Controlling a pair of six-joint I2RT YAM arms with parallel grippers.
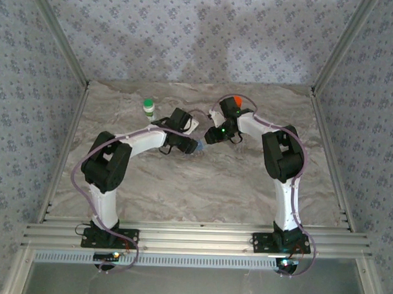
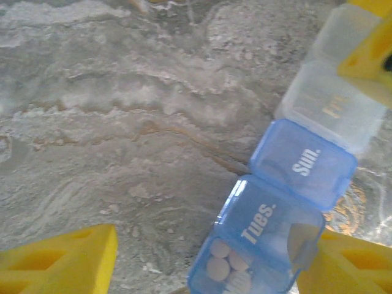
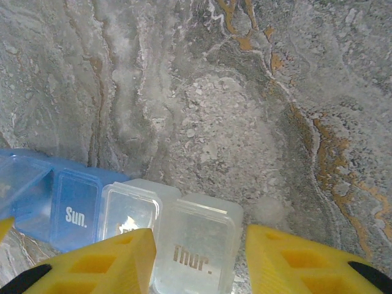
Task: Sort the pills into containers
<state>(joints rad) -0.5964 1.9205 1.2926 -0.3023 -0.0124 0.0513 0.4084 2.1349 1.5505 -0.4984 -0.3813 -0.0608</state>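
The weekly pill box (image 2: 288, 202) (light, stiff, slippery plastic) sits mid-table; left gripper (image 2: 208, 257) and right gripper (image 3: 199, 257) straddle its ends, jaws partly open; best gripped across its narrow sides.

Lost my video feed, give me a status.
Left gripper partly open around the pill box Mon. end, pills inside. Right gripper straddling the clear Thur. end, grip unclear. Nothing blocking.

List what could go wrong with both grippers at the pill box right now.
1. The left gripper straddles the Mon. compartment, which holds white pills; a nudge might spill them.
2. The right gripper brackets the clear Thur. compartment; both arms pulling on one pill box could twist or drag it.
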